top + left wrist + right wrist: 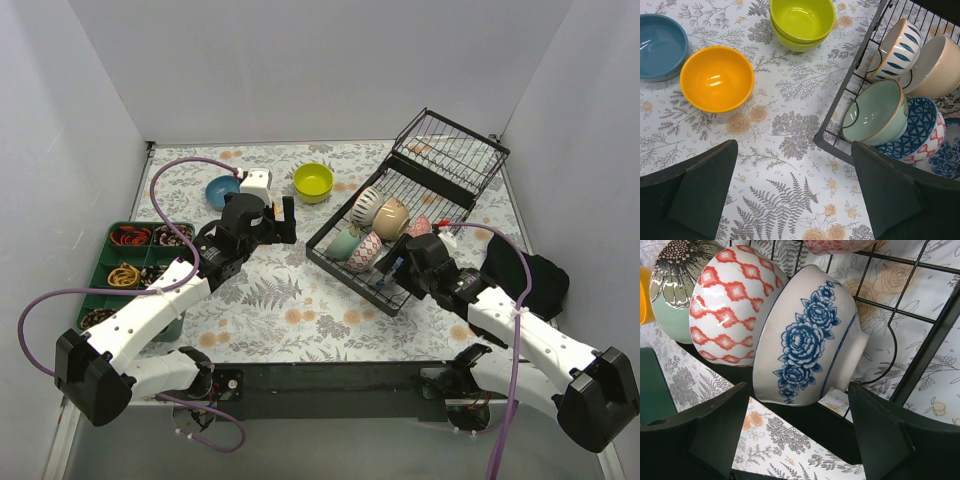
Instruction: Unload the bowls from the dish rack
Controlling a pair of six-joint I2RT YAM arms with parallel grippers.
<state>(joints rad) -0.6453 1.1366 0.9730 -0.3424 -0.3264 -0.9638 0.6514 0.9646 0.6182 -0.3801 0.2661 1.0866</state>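
Closing the wide-open, empty right gripper on the blue-flowered bowl, standing on edge in the dish rack against the red-diamond bowl, risks snagging a wire or dragging that neighbour. The left gripper hangs open and empty.

the floral table carries a blue bowl, an orange bowl, stacked lime bowls, the dish rack and a green tray.

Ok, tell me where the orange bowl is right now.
In the left wrist view the orange bowl sits upright on the table, left of the dish rack, between the blue bowl and the stacked lime-yellow bowls.
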